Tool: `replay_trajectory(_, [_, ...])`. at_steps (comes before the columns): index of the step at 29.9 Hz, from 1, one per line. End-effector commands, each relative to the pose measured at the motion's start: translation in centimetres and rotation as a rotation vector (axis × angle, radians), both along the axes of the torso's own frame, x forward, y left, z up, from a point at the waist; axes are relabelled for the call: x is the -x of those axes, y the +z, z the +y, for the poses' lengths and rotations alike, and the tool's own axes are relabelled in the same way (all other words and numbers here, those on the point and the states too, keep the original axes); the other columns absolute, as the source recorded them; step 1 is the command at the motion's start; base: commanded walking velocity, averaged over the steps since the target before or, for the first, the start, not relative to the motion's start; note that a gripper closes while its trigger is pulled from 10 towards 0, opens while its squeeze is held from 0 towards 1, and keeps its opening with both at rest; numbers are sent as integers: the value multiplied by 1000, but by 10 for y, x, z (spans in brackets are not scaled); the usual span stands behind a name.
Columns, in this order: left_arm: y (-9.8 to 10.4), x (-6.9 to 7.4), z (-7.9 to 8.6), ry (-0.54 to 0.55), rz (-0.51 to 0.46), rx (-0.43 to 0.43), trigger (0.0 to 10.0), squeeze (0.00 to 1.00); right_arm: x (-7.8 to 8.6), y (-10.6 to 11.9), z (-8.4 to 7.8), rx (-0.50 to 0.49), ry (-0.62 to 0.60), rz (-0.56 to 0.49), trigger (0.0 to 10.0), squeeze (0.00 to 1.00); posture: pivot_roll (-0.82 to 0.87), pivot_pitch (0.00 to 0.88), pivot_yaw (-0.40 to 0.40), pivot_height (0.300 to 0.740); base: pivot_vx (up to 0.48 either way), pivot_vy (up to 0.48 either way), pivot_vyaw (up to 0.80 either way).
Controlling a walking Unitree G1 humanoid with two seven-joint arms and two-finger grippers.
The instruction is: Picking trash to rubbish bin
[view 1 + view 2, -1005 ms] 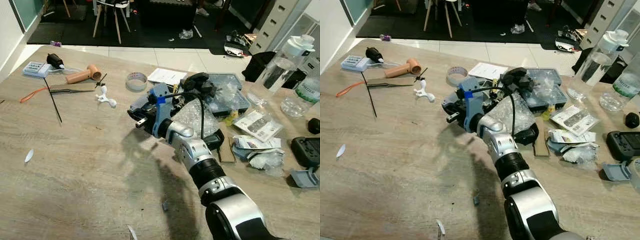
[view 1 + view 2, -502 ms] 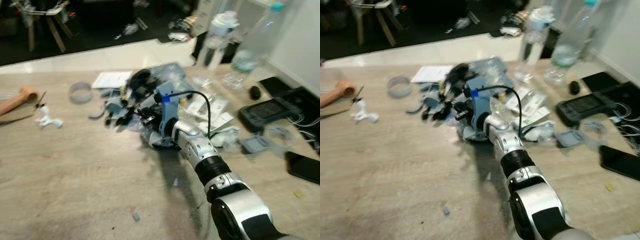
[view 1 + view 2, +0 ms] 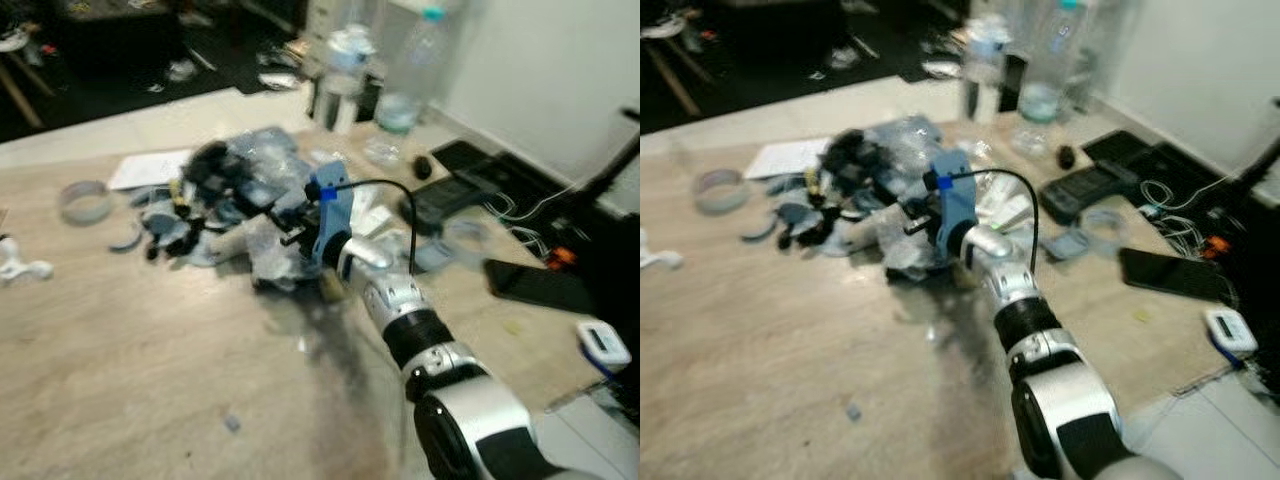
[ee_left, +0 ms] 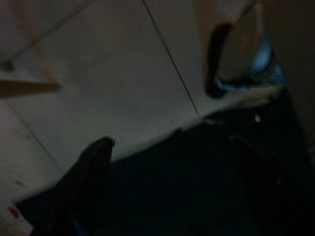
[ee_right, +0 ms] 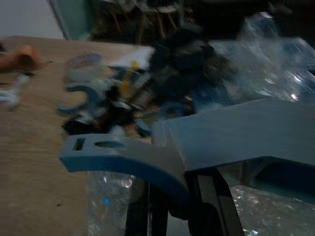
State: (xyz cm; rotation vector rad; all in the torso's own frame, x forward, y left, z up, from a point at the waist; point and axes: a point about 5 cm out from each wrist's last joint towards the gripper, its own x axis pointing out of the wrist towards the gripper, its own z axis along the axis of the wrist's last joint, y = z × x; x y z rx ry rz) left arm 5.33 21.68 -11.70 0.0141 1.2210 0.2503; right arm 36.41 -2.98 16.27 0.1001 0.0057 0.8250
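Motion blur smears the whole head view, and the heap of trash (image 3: 225, 200) on the table (image 3: 120, 360) melts into grey, black and clear patches with no single item told apart. The right gripper (image 3: 285, 235) is at the near edge of that heap, its fingers blurred but visible. Beyond the heap, the bottles (image 3: 345, 70) are soft outlines. The left wrist view is very dark; one finger (image 4: 86, 172) of the left gripper (image 4: 167, 196) is a dim shape over floor tiles (image 4: 98, 73).
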Motion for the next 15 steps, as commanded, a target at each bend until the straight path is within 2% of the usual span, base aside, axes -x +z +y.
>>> replay_trajectory(1, [1,-10,-2,-17,-28,-1,10000,0,5,12,5,-73,73,-66,10000,0,78,61,-49,740,0,0,0])
replay_trajectory(8, [2,-12,0,-20,-32,-8,10000,0,11,36,7,-196,160,-171,10000,0,79,52,-50,740,0,0,0])
replay_trajectory(15, [3,-15,1,-21,-37,-13,10000,0,18,55,5,-278,252,-253,10000,0,81,41,-52,740,0,0,0])
